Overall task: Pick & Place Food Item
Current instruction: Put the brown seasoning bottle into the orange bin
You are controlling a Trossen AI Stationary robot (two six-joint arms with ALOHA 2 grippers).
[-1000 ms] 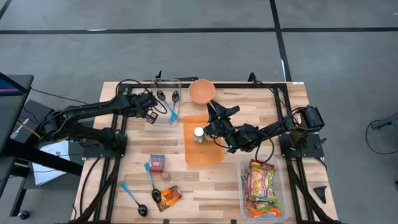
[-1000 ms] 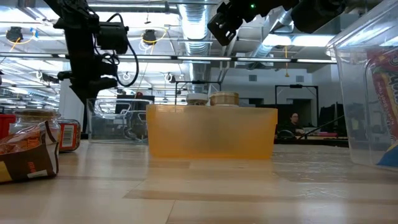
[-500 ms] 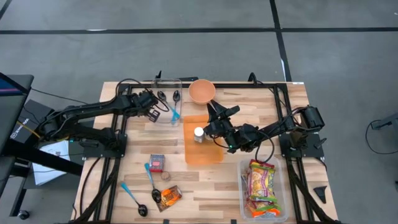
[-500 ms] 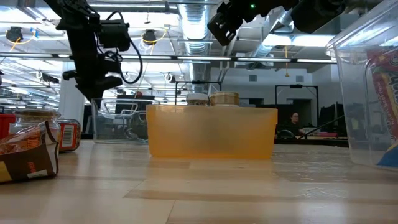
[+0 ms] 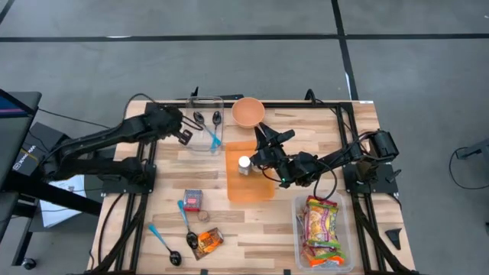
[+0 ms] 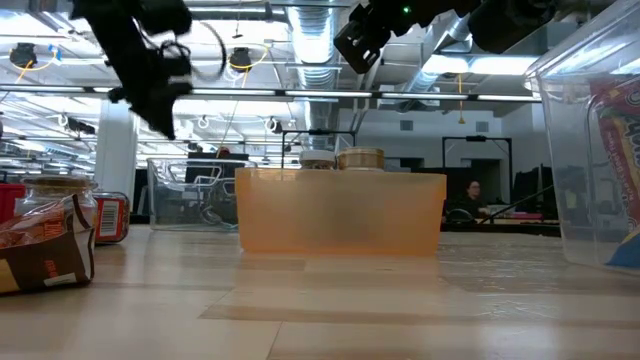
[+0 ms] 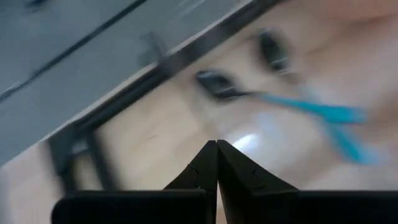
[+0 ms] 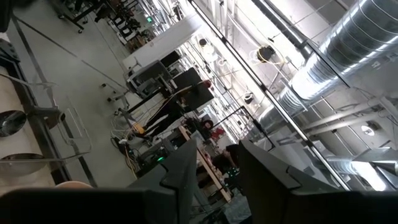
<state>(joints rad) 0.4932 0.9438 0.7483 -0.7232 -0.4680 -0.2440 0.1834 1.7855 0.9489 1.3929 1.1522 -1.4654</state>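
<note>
Wooden bench [image 5: 306,130] carrying everything in the high view. Orange tray [image 5: 248,183] lying at the bench's middle, with a small white-lidded jar [image 5: 244,164] standing in its far half. Right gripper [image 5: 260,136] raised over the tray's far edge, just beside the jar, fingers [image 8: 186,168] parted a little with nothing between them. Left gripper [image 5: 183,136] pressed fully shut on nothing, poised above the far left edge beside a clear box [image 5: 205,122] of spoons [image 5: 212,131]. Orange bowl [image 5: 248,111] resting at the far edge. Clear bin [image 5: 299,229] of snack packets [image 5: 324,229] near the right front corner. Red box [image 5: 192,200], loose spoons [image 5: 187,225] and a wrapped snack [image 5: 208,243] scattered along the left front.
</note>
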